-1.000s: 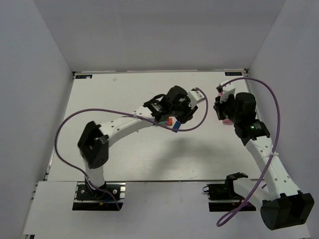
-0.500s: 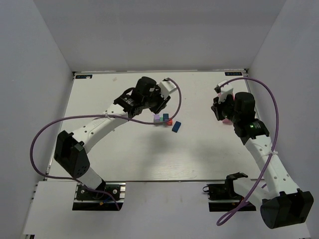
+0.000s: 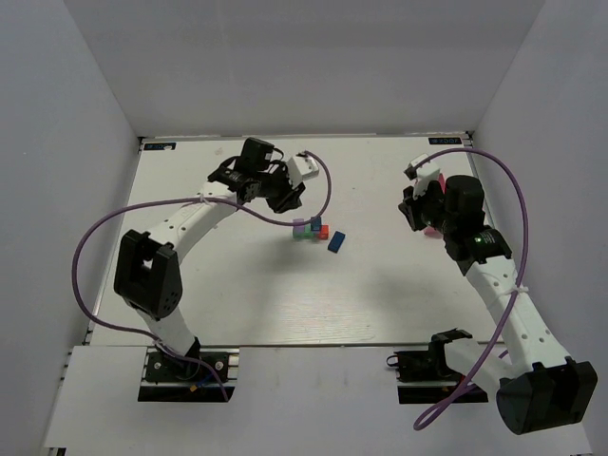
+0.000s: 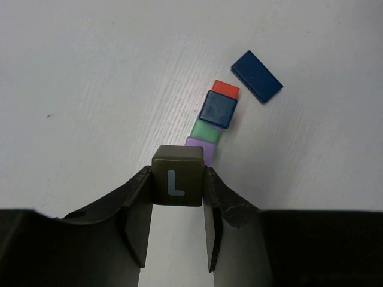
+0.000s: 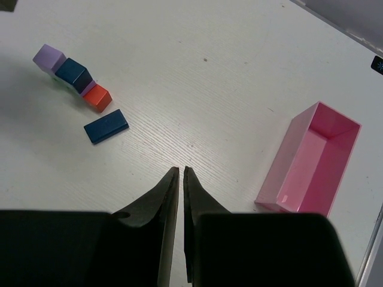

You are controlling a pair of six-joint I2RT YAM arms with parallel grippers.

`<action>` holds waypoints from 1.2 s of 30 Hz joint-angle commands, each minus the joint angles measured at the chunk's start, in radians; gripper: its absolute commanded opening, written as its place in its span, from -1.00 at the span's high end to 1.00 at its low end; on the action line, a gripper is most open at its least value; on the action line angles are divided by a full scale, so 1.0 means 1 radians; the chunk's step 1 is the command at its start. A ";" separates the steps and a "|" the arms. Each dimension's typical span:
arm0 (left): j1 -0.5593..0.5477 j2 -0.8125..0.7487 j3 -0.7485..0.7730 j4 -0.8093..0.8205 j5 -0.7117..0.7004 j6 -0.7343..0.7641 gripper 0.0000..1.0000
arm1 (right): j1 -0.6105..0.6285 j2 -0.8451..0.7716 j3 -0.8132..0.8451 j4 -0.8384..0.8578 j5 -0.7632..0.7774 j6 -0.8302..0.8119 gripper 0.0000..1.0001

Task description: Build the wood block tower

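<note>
One grey block (image 4: 177, 174) clenched in left gripper (image 4: 177, 186), right gripper (image 5: 181, 173) pinched shut and empty: off-centre lowering onto low tower (image 4: 218, 109) likely to knock its loose pieces apart.

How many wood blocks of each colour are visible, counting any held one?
Blue blocks: 2 (cube, flat brick)
Red-orange block: 1
Green block: 1
Lilac block: 1 clear, maybe 2
Olive-grey block, in left gripper: 1
Total: at least 6
</note>
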 commanded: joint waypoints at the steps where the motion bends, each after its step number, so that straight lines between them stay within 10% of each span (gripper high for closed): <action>1: 0.001 0.044 0.076 -0.113 0.174 0.164 1.00 | 0.009 -0.002 -0.010 0.022 -0.027 -0.014 0.73; 36: -0.008 0.199 0.142 -0.185 0.124 0.273 0.95 | 0.013 -0.011 -0.018 0.022 -0.030 -0.021 0.73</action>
